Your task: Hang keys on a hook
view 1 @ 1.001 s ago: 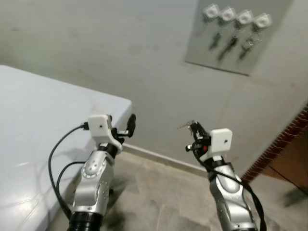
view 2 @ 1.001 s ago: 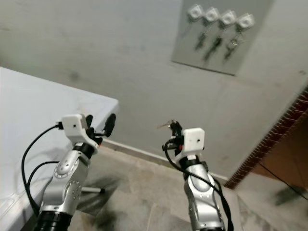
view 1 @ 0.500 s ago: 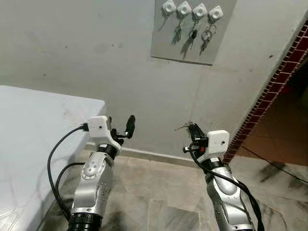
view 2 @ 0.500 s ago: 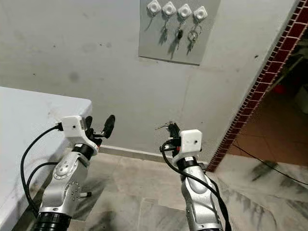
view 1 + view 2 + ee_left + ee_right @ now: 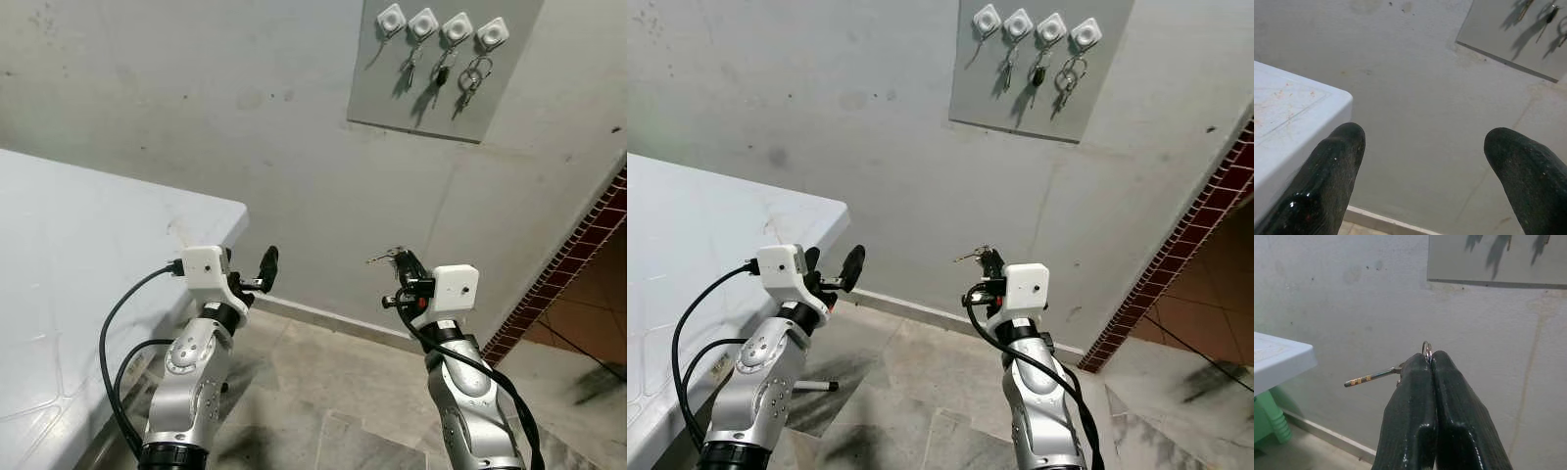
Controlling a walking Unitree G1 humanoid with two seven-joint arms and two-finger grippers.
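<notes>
Your right gripper's (image 5: 1431,363) fingers are closed on the keys (image 5: 1374,376), held up well below the hook (image 5: 391,18) panel (image 5: 443,64). Your left gripper's (image 5: 1422,147) fingers are spread wide, empty, beside the bench (image 5: 59,255).

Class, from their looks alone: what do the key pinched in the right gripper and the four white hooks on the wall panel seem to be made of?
The thin silver key on its ring, pinched by the right gripper, looks like bare metal: it is slim and grey, with a glinting ring. The four white square hooks on the grey panel look like moulded plastic, smooth and matte, though painted metal is possible.
</notes>
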